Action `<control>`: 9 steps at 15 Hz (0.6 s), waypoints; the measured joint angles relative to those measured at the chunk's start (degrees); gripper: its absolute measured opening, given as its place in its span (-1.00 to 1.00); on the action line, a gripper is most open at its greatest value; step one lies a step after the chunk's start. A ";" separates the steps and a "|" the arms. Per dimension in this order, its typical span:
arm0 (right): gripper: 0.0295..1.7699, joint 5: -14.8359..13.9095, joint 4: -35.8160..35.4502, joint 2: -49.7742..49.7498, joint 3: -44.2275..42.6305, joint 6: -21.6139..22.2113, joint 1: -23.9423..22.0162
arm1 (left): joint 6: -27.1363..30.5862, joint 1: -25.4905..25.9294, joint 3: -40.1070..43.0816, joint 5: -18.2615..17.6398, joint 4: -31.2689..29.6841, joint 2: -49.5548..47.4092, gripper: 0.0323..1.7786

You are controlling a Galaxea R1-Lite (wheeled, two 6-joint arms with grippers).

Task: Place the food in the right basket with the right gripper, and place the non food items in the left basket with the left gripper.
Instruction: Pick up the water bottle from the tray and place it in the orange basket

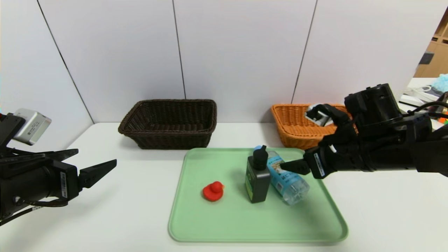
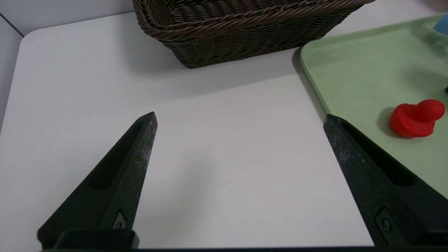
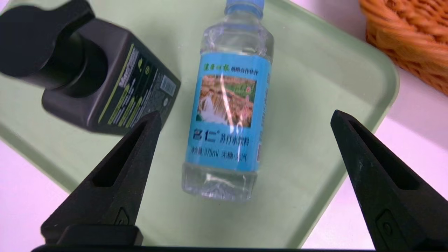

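Bottle lies between the right fingers
Right gripper (image 3: 245, 119), fingers spread and empty, hovers over the bottle (image 3: 227, 112), long axis running along their reach; left gripper (image 2: 239, 119) open, parked.

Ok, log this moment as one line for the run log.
right tool open above lying water bottle | left tool open, parked over table | pump bottle, red duck on green tray

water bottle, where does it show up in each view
Head view: water bottle lies on the green tray, right of the black bottle.
Left wrist view: only a blue sliver at the picture's edge, not clearly the bottle.
Right wrist view: centre, between the open right gripper's fingers.
Shared landmark: the green tray.
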 joint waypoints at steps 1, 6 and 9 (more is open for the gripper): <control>0.89 -0.82 0.32 1.22 -1.01 -0.04 0.45 | -0.02 0.00 0.04 0.00 0.00 0.00 0.90; 0.91 -5.68 4.13 7.36 -6.06 -0.04 3.97 | 0.00 0.00 -0.05 0.16 0.00 -0.01 0.90; 0.91 -6.64 6.89 9.73 -8.74 0.11 4.47 | -0.02 0.02 -0.09 0.35 0.00 -0.04 0.90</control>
